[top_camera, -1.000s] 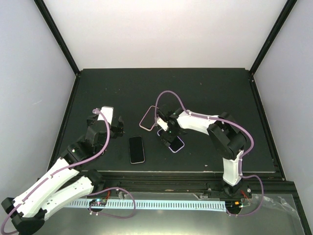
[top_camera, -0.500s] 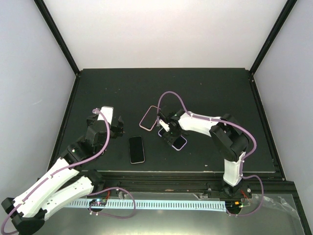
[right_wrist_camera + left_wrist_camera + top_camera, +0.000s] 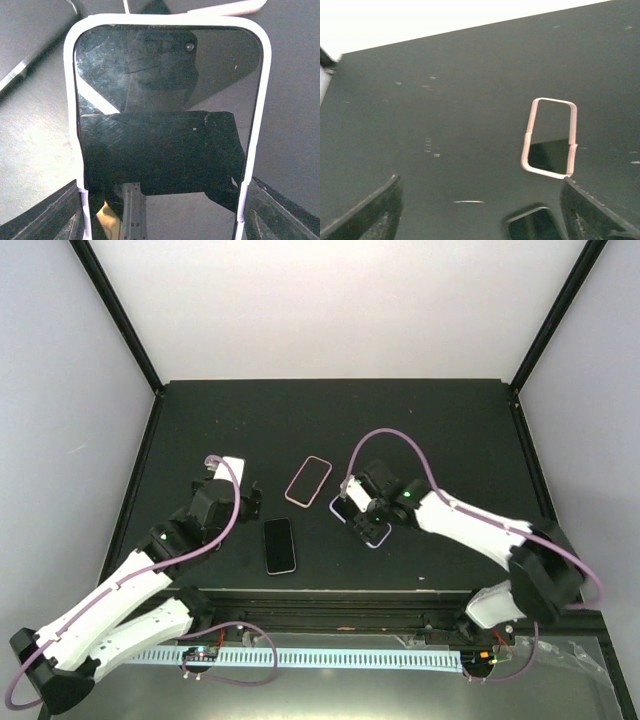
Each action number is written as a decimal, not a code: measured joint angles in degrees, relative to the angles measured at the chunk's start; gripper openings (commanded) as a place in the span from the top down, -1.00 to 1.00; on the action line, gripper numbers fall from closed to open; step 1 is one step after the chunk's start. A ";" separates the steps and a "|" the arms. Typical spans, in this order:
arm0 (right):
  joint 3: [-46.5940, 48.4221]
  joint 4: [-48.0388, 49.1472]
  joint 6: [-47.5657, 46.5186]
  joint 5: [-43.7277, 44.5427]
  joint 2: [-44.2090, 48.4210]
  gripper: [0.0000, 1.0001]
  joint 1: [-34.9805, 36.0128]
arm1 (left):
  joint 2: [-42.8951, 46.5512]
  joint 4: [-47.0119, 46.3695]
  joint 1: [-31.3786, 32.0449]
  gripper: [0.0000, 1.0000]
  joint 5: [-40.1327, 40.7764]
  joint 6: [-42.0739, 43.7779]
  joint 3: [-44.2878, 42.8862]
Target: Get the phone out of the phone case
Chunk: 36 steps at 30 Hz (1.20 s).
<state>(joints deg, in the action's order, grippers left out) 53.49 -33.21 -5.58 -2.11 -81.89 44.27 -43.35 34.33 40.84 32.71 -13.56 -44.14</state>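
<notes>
The right pincer (image 3: 162,215) is spread open, one finger on either side of the phone (image 3: 165,125) in its case (image 3: 70,100). The left pincer (image 3: 480,215) hovers open, well apart

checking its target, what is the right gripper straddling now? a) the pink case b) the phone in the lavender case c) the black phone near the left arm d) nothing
b: in the right wrist view the lavender-cased phone lies between the spread fingers of the right gripper, while the pink case and the black phone lie apart from it.
</notes>
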 measured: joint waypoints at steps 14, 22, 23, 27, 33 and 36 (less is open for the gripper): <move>-4.48 10.10 -0.72 -5.22 12.81 -0.14 0.00 | -3.37 -19.71 11.80 -0.57 -19.41 -21.62 9.68; -4.50 10.80 -0.07 -6.08 12.94 -0.16 0.00 | -13.20 -28.52 15.78 -0.59 -20.20 -28.48 9.20; -4.55 10.95 0.00 -6.25 13.09 -0.16 0.00 | -14.43 -28.83 16.00 -0.59 -20.17 -29.22 8.72; -4.70 11.04 0.24 -7.15 13.73 -0.17 0.00 | -17.90 -30.05 16.41 -0.55 -20.02 -31.91 7.08; -4.83 11.02 0.81 -8.76 14.38 -0.17 0.00 | -21.09 -32.46 16.41 -0.24 -19.43 -35.19 4.57; -4.83 11.04 1.03 -9.18 14.62 -0.17 0.00 | -21.68 -33.64 16.44 -0.02 -19.41 -36.04 4.39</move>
<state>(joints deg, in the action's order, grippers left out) 48.66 -22.17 -4.56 -11.29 -67.26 44.27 -65.04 0.69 57.28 13.30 -49.60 -39.75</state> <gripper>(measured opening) 0.757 0.600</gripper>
